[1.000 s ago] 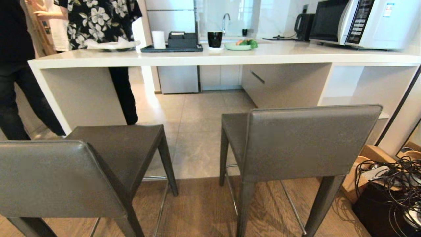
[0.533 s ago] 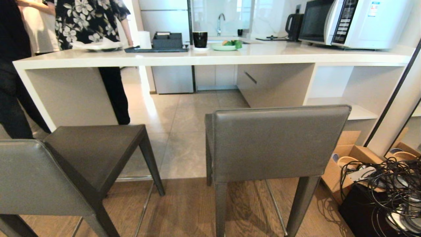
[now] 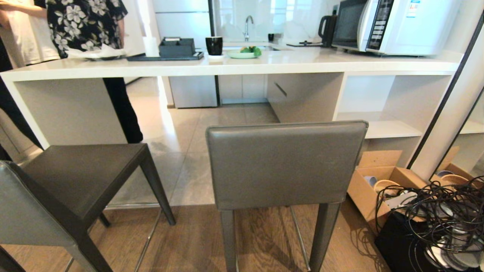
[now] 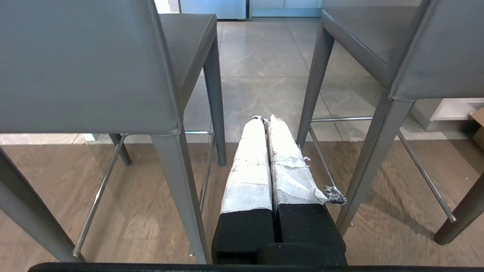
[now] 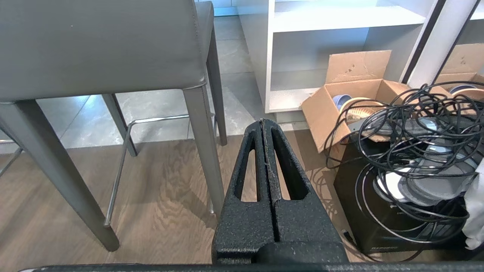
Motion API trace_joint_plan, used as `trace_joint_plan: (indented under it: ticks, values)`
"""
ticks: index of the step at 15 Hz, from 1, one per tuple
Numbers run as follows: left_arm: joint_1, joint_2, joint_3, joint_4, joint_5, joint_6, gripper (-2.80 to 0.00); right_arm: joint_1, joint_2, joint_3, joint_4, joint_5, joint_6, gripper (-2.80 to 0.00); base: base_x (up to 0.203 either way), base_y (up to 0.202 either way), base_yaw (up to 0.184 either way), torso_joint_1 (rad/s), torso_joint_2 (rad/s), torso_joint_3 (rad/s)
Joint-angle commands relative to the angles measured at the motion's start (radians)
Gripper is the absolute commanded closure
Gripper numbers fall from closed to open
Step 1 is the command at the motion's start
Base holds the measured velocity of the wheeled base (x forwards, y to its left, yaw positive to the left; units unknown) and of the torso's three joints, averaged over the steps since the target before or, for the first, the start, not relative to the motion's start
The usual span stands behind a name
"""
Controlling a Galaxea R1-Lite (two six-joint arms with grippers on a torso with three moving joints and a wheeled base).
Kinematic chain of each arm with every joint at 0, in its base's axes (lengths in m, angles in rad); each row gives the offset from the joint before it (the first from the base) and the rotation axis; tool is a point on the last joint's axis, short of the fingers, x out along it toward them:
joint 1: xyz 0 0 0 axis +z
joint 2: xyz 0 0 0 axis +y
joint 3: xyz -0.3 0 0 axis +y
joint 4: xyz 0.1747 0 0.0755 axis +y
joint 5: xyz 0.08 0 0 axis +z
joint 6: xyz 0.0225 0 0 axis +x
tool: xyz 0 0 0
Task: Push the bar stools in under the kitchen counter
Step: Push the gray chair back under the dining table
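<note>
White speckled stone makes up the kitchen counter (image 3: 234, 68), a long slab across the far side of the head view, with open shelves at its right end and open floor beneath the rest. Both bar stools stand on the near side, well clear of the slab's edge, so neither is pushed in yet. The right stool (image 3: 285, 164) sits square ahead, its grey leather backrest facing the robot; the left stool (image 3: 72, 177) stands angled at the left edge, seat turned toward the counter.

People stand behind the counter's far left end, one in a flowered shirt (image 3: 85, 22). A microwave (image 3: 393, 24) rests on the top at the right; its blue label is too small to read. A cardboard box (image 3: 382, 177) and a tangle of black cables (image 3: 442, 211) lie on the floor at the right.

Neither arm is raised. The left gripper (image 4: 266, 122) hangs low between the two stools, its taped fingers pressed together on nothing. The right gripper (image 5: 262, 124) hangs beside the right stool's rear leg, fingers likewise closed and empty.

This looks like the approach step; next, a closed gripper should meet the centred backrest and press it squarely forward.
</note>
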Motion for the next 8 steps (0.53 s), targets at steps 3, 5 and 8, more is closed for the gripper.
trace_joint_plan:
  ticks: [3, 5, 8]
  values:
    - [0.000, 0.001, 0.002, 0.000, 0.000, -0.001, 0.00, 0.000, 0.000, 0.002, 0.000, 0.000, 0.000, 0.00, 0.000, 0.000, 0.000, 0.000, 0.00, 0.000]
    - [0.000, 0.001, 0.000, -0.001, -0.001, -0.001, 0.00, 0.000, 0.000, 0.002, 0.000, 0.000, 0.000, 0.00, 0.000, 0.000, 0.000, 0.000, 0.00, 0.000]
    - [0.001, 0.001, 0.000, -0.001, 0.000, -0.001, 0.00, 0.000, 0.000, 0.002, 0.000, 0.000, 0.000, 0.00, 0.000, 0.000, 0.000, 0.000, 0.00, 0.000]
